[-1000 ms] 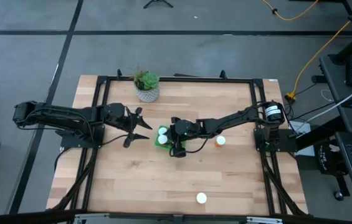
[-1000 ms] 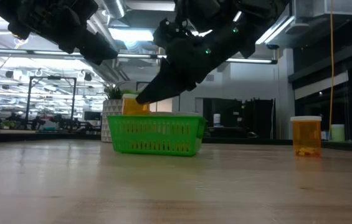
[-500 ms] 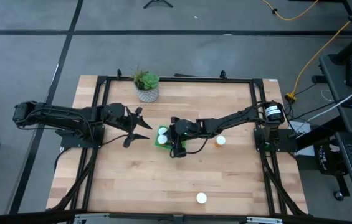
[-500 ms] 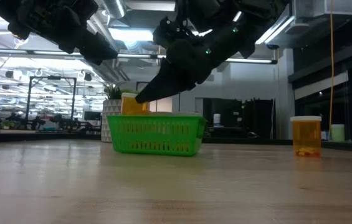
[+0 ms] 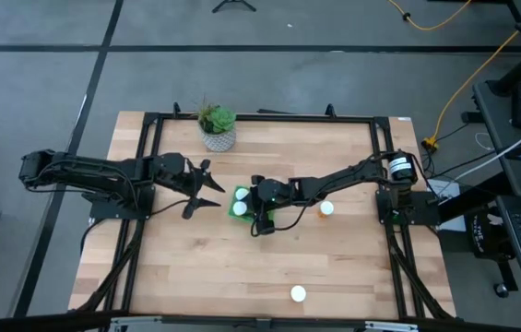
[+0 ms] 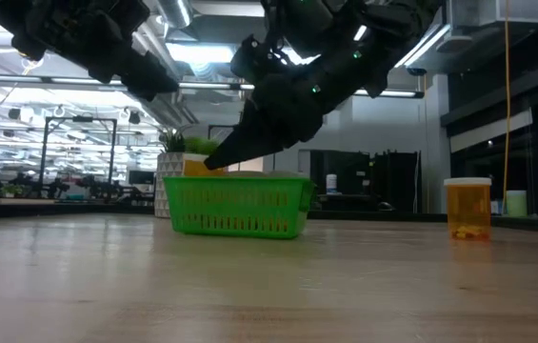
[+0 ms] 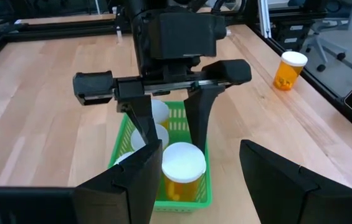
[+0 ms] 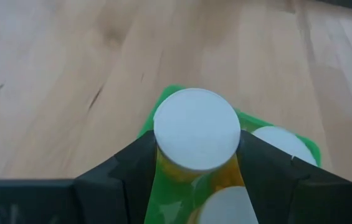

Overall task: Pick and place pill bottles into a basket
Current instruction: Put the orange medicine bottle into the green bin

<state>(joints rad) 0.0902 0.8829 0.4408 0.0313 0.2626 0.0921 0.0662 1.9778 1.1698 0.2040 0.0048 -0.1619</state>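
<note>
Pill bottle, a small translucent orange cylinder with a round white cap (image 8: 196, 129), is clamped between the two dark fingers of the right pincer (image 8: 194, 163), held upright over the small bright green square plastic basket (image 6: 238, 206). In the high view this sits at the centre of the frame, where the right pincer (image 5: 258, 205) covers the right part of the basket (image 5: 235, 213); white caps of bottles already in the basket (image 5: 241, 195) show at its left side. In the left wrist view the held bottle (image 7: 182, 170) hangs just above the basket's near end, between the right arm's fingers (image 7: 199, 115), with other white caps behind it in the basket. Left pincer (image 5: 207, 187) is released, jaws spread wide and holding nothing, just left of the basket in the high view. One more orange bottle (image 5: 326, 209) stands on the light wooden surface (image 5: 242, 267) to the right of centre, near the right arm; in the low view it stands (image 6: 468, 208) at the right. Another white-capped bottle (image 5: 298, 294) stands alone near the lower edge of the high view. Potted green plant in a white-patterned pot (image 5: 217, 127) stands at the upper middle of the surface.
</note>
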